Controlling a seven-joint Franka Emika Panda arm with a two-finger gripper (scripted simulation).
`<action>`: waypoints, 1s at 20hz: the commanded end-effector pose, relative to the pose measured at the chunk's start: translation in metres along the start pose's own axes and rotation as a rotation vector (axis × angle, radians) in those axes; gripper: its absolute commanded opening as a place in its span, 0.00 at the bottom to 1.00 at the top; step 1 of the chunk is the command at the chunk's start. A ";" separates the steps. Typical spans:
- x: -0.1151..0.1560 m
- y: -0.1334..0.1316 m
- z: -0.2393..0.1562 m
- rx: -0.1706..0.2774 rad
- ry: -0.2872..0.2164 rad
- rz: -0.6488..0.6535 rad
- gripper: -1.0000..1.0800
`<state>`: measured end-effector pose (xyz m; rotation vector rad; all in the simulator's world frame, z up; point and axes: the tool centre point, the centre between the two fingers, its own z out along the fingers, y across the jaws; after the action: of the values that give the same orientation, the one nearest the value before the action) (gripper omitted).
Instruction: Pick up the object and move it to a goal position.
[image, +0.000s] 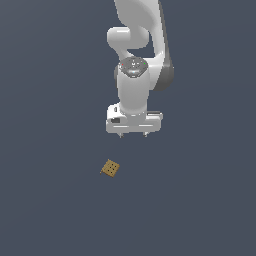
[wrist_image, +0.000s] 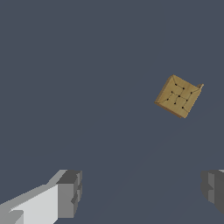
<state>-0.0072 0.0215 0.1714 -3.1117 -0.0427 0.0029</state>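
The claw (image: 133, 135) points straight down from the white arm (image: 134, 95), its two fingers apart and holding nothing. One small brown block (image: 110, 168) lies flat on the gray desk (image: 50, 150), near the claw, toward the exterior view's left.

In the wrist view, the one block (wrist_image: 178, 96) lies well apart from both fingers (wrist_image: 70, 194), with only bare desk between them.

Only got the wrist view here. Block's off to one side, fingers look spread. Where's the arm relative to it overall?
Observer: In the exterior view the gripper hangs above the block, offset toward that view's right.
Operator: Touching anything?
Observer: No, there's clear floor between the fingertips and the block.
Operator: Block square to the fingers?
Observer: No, it sits rotated, one corner pointing toward the arm's base.
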 end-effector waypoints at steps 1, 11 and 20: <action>0.000 0.000 0.000 0.000 0.000 0.000 0.96; -0.003 -0.004 -0.011 0.003 -0.006 0.008 0.96; 0.007 0.005 -0.002 0.003 -0.005 0.051 0.96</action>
<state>-0.0028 0.0192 0.1763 -3.1089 0.0161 0.0107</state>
